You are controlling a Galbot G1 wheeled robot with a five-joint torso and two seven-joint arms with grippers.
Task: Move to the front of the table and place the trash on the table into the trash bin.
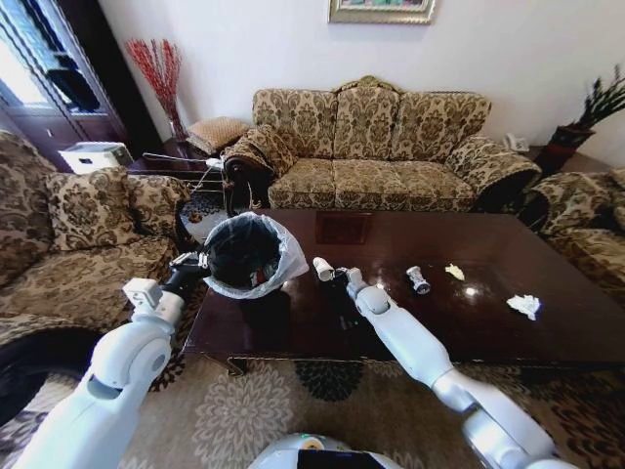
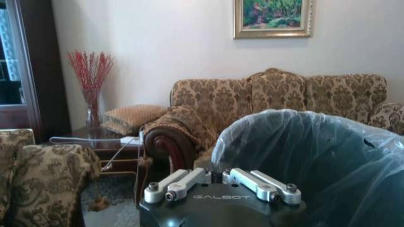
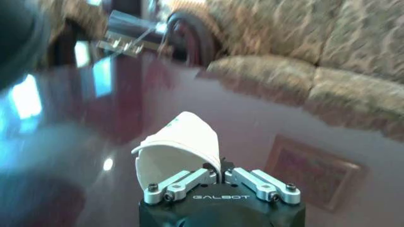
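- Table [image 1: 547,337]: dark glossy wood, long edge faces the robot, sofa behind its far edge; landmark for all below.
- Trash bin [image 1: 244,254]: black, white bag liner folded over rim, held up at the table's left front corner, mouth tilted toward the table centre. Some scraps visible inside.
- Left gripper [image 1: 187,266]: clamped on the bin's outer rim, off the table's left edge, over the gap btwn table and left armchair. In left wrist view the bin wall [image 2: 315,161] sits right against the gripper [image 2: 218,182].
- Right gripper [image 1: 337,275]: over the table's left-centre, just beside the bin's right rim. Closed on a white paper cup [image 1: 322,268]; right wrist view shows the cup [image 3: 180,144] still round, pinched at its edge, mouth open sideways, lifted off the wood.
- Small clear cup [image 1: 417,280]: lying on its side, mid-table, well apart from the right gripper.
- Small tissue scrap [image 1: 455,271]: just right of that cup, toward the far edge.
- Crumpled white tissue [image 1: 524,305]: right part of table, nearer the front edge.
- Open room: bare wood btwn the held cup and the clear cup; right arm crosses the front edge from the rug side.
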